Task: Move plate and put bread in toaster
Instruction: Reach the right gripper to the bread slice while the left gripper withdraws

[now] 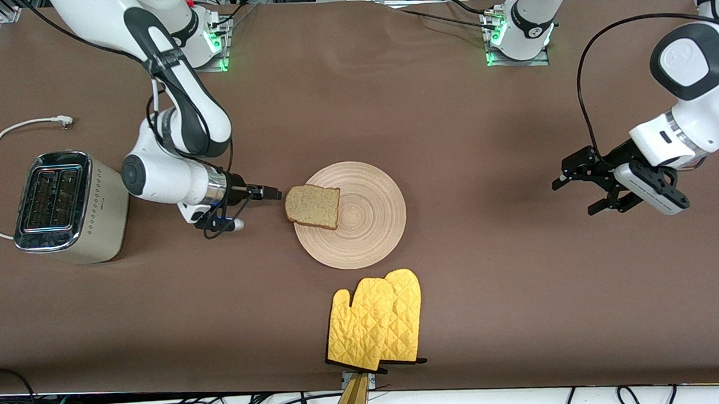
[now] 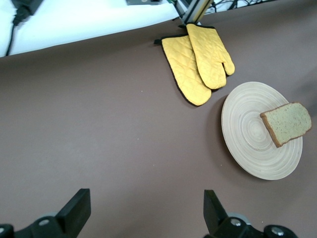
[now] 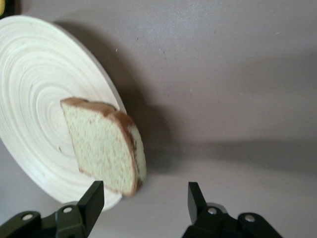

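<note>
The pale wooden plate (image 1: 366, 226) lies mid-table. The bread (image 1: 313, 206) lies on its edge toward the right arm's end and overhangs the rim. My right gripper (image 1: 272, 193) is open and empty, low over the table beside the bread, between it and the toaster (image 1: 62, 206). In the right wrist view the bread (image 3: 104, 146) and plate (image 3: 34, 89) lie just ahead of the open right gripper (image 3: 146, 191). My left gripper (image 1: 575, 197) is open and empty over bare table toward the left arm's end. The left wrist view shows the left gripper (image 2: 146, 198), plate (image 2: 247, 144) and bread (image 2: 287, 123).
A pair of yellow oven mitts (image 1: 377, 319) lies nearer the front camera than the plate, at the table's front edge, and also shows in the left wrist view (image 2: 198, 59). The toaster's white cord (image 1: 4, 135) loops beside it toward the robots' bases.
</note>
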